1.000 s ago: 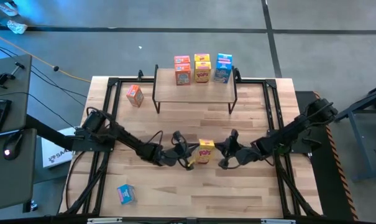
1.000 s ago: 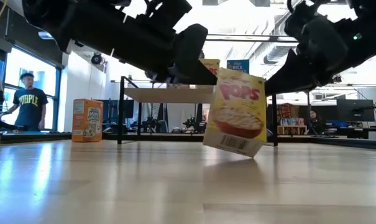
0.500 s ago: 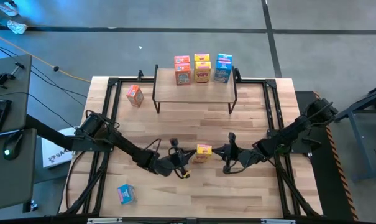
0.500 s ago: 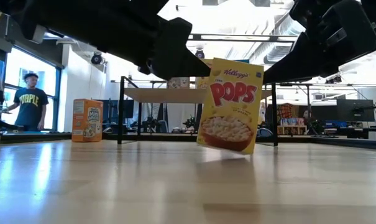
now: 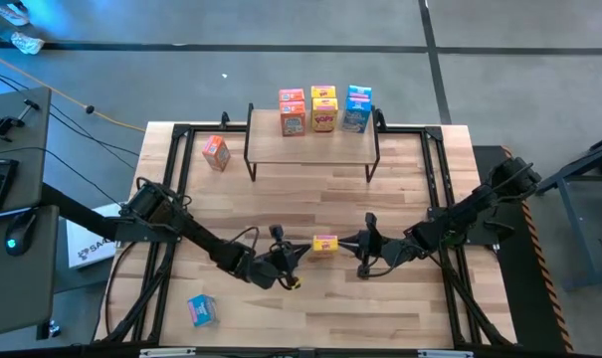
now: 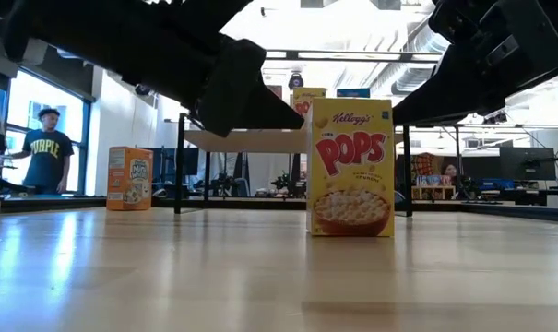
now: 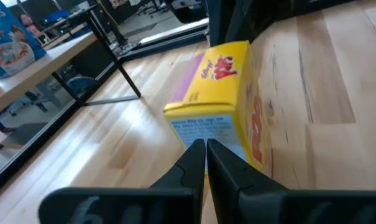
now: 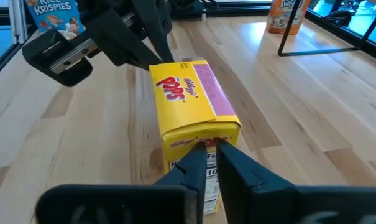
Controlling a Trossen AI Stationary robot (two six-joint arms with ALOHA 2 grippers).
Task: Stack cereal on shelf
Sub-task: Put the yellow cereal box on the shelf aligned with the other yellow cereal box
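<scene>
**Figure: two grippers flanking one upright box.** The left gripper (image 7: 205, 144) has its fingers pressed together and holds nothing. Its tips lie at the upper edge of the yellow cereal box (image 5: 325, 244), on the box's left side. The right gripper (image 8: 211, 149) sits just beside the same box on its right. Whether it is closed, parted or nipping the top edge cannot be told.

The box stands upright on its base on the table (image 5: 410, 189), near the middle and well apart from the shelf (image 5: 310, 147) at the far side. A box standing upright between two opposed grippers is probably in that pose so that its narrow sides are free for a clean pick.

On the shelf top there appear to be three short rows sorted by colour:

- Orange row (image 5: 292, 109), on the left
- Yellow row (image 5: 323, 107), in the middle
- Blue row (image 5: 357, 107), on the right

Each looks two boxes deep. This sorting suggests the box in hand belongs in the middle row.

Count:

- **On the shelf:** six boxes, as far as can be seen.
- **On the table:** three boxes. These are the central yellow one, one orange box (image 5: 215, 151) at the far left, and one blue box (image 5: 201, 310) lying at the near left.
</scene>
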